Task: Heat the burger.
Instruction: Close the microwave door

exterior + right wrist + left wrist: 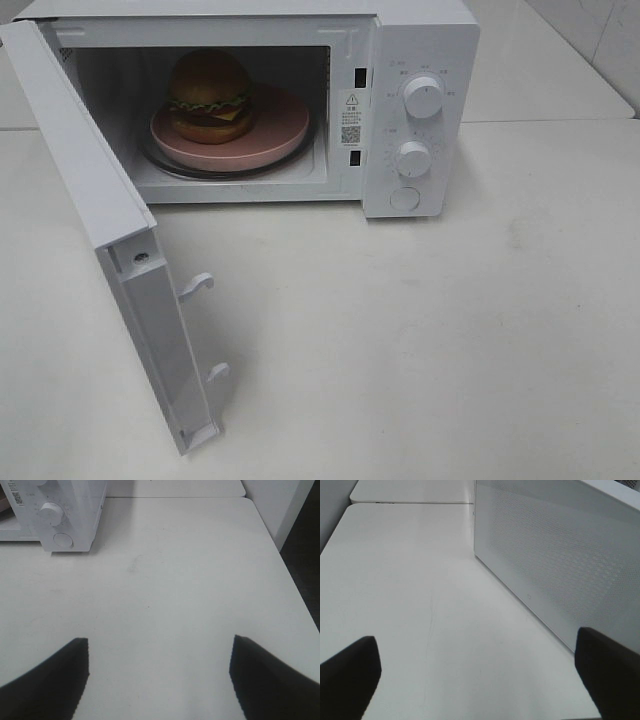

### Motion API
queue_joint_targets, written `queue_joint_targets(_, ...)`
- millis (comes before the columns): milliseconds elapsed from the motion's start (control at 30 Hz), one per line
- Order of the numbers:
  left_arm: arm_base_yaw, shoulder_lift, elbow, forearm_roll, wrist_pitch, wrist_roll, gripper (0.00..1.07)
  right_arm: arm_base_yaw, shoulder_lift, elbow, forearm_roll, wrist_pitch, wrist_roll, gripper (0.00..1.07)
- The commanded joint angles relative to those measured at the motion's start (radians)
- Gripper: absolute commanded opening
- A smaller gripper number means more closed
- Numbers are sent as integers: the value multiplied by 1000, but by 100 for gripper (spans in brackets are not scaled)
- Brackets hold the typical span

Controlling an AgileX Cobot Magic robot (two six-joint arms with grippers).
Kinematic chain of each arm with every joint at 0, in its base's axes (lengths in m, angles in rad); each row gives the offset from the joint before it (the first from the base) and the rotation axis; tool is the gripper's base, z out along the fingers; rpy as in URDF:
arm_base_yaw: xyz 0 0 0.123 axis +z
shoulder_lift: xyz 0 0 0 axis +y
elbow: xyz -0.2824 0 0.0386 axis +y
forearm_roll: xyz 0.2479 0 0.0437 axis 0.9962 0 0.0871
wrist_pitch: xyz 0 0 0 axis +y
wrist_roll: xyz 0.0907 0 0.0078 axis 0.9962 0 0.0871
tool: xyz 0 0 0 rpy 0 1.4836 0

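The burger with its brown bun, lettuce and cheese sits on a pink plate inside the white microwave, on the glass turntable. The microwave door stands swung wide open toward the front left. Neither arm shows in the high view. My left gripper is open over bare table, with the door's perforated outer face beside it. My right gripper is open and empty above the table, well in front of the microwave's control panel.
Two white knobs and a round button are on the microwave's right panel. Two latch hooks stick out of the door's edge. The white table ends at a drop on the right.
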Motion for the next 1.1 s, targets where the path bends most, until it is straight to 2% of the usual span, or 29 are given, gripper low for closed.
queue_joint_targets(33, -4, -16, 2, -8, 1, -5, 98, -8, -29, 3, 2, -9, -6, 75)
queue_joint_targets(533, -4, -9, -8, -18, -9, -5, 98, -8, -29, 3, 2, -9, -6, 75)
queue_joint_targets(733, -4, 91, -51, -23, -100, 0, 97, -8, -29, 3, 2, -9, -6, 75)
queue_joint_targets(800, -4, 132, -51, -23, -128, 0, 94, -8, -29, 3, 2, -9, -6, 75)
queue_joint_targets(833, -4, 154, -51, -23, -148, 0, 90, -8, -29, 3, 2, -9, -6, 75)
queue_joint_targets(867, -4, 195, -51, -22, -185, 0, 79, -8, -29, 3, 2, -9, -6, 75)
queue_joint_targets(900, -4, 195, -51, -22, -185, 0, 79, -8, -29, 3, 2, -9, -6, 75)
queue_joint_targets(933, -4, 209, -51, -21, -201, 0, 71, -8, -29, 3, 2, -9, -6, 75)
queue_joint_targets(967, -4, 243, -51, -18, -228, 0, 54, -8, -29, 3, 2, -9, -6, 75)
queue_joint_targets(1000, -4, 243, -51, -18, -228, 0, 54, -8, -29, 3, 2, -9, -6, 75)
queue_joint_targets(1033, -4, 262, -51, -18, -239, 0, 44, -8, -29, 3, 2, -9, -6, 75)
queue_joint_targets(1067, -4, 300, -51, -18, -267, 0, 26, -8, -29, 3, 2, -9, -6, 75)
queue_joint_targets(1100, -4, 300, -51, -18, -267, 0, 26, -8, -29, 3, 2, -9, -6, 75)
